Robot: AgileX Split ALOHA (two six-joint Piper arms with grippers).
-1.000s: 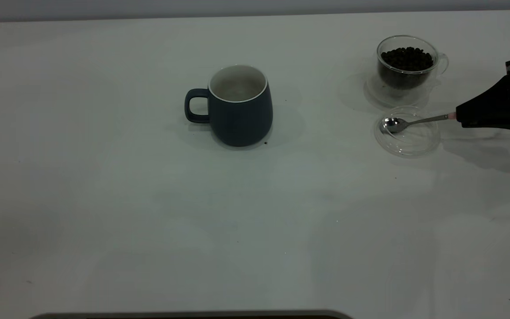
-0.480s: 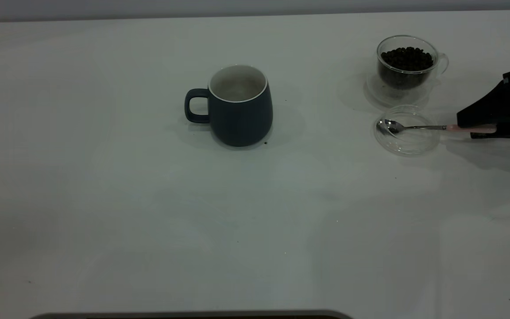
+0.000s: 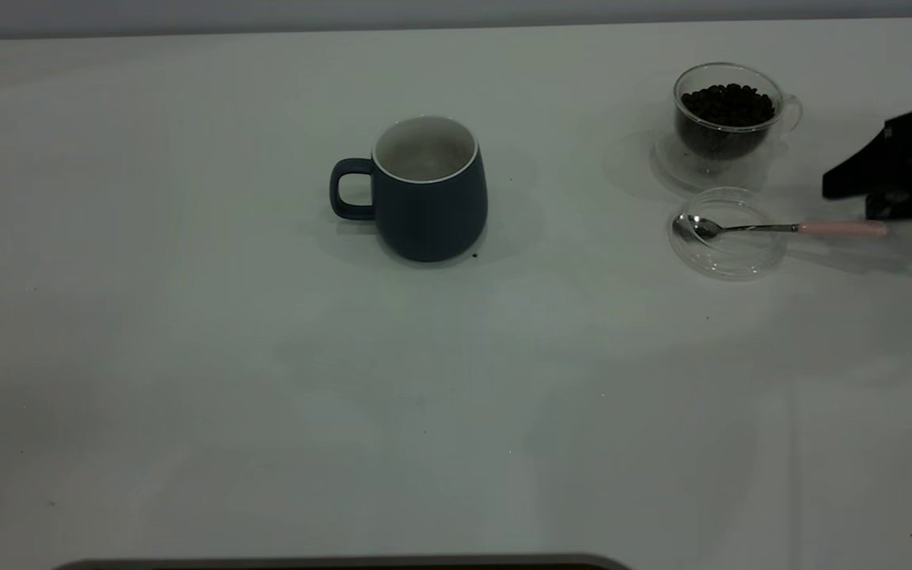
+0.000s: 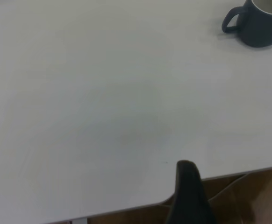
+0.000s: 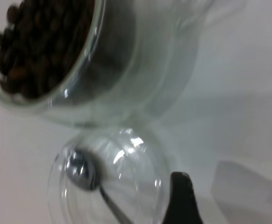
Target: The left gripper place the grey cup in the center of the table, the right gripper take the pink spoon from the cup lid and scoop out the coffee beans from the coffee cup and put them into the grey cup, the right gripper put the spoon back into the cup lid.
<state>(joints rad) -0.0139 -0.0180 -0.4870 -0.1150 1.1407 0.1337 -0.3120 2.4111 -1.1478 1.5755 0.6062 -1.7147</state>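
Now I see the pink spoon (image 3: pixel 780 228) lying free, its bowl in the cup lid (image 3: pixel 727 255) and its handle out on the desk (image 3: pixel 266 356). My right gripper (image 3: pixel 860 190) hangs just above the handle end, holding nothing; it's spread open. Behind the lid, the coffee cup (image 3: pixel 729 115) holds the coffee beans (image 3: pixel 727 104). At the center stands the grey cup (image 3: pixel 424 190).

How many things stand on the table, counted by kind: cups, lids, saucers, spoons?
Cups: 2, the grey cup and the coffee cup with coffee beans
Lids: 1, the cup lid
Saucers: 1, the saucer under the coffee cup
Spoons: 1, the pink spoon
Total: 5
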